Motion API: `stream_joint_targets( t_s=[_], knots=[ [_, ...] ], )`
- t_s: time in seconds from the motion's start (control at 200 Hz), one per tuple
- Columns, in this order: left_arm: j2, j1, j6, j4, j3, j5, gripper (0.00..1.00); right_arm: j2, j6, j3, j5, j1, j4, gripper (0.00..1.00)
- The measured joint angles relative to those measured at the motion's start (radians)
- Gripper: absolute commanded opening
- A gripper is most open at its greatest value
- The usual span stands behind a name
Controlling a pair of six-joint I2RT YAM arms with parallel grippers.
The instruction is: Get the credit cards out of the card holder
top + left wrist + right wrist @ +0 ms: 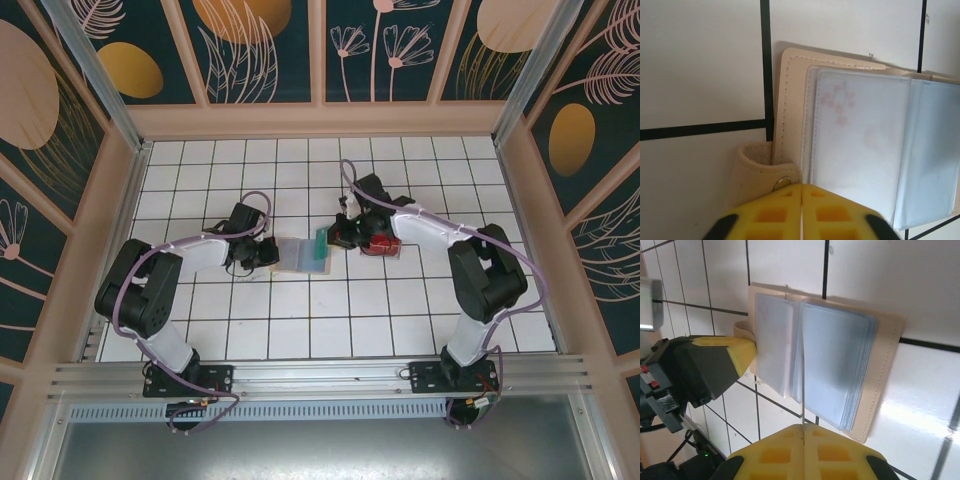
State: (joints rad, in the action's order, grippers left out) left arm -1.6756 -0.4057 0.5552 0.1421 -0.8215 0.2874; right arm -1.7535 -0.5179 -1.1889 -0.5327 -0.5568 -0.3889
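Note:
The tan card holder (297, 255) lies open on the white tiles, its clear sleeves (860, 140) fanned across the inside. My left gripper (801, 186) is shut, its yellow tips against the holder's left edge beside the curled strap (752, 172) and its metal snap. From the right, my right gripper (803, 427) is shut on a thin card (803, 370) seen edge-on, standing over the middle of the holder (885, 365). In the top view this card (321, 241) looks teal, at the holder's right edge, with the left gripper (270, 252) and right gripper (338, 238) on either side.
A clear tray with a red strip (382, 246) sits under the right forearm, just right of the holder. The enclosure walls (320, 120) ring the tiled floor, and a metal rail (320, 375) runs along the near edge.

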Motion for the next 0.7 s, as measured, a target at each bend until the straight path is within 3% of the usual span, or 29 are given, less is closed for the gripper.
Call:
stream_joint_targets(
  t_s=[0.08, 0.22, 0.325, 0.701],
  knots=[
    [0.023, 0.000, 0.002, 0.018, -0.008, -0.005, 0.53, 0.012, 0.086, -0.076, 0.060, 0.000, -0.091, 0.00],
    [0.075, -0.001, 0.010, 0.024, -0.036, -0.014, 0.81, 0.048, 0.248, -0.193, 0.206, 0.000, -0.221, 0.00],
    [0.114, -0.001, 0.016, 0.019, -0.058, -0.019, 0.96, 0.093, 0.388, -0.220, 0.322, 0.000, -0.278, 0.00],
    [0.161, -0.001, 0.017, -0.011, -0.068, -0.039, 0.99, 0.211, 0.942, -0.123, 0.745, -0.007, -0.347, 0.00]
  ],
)
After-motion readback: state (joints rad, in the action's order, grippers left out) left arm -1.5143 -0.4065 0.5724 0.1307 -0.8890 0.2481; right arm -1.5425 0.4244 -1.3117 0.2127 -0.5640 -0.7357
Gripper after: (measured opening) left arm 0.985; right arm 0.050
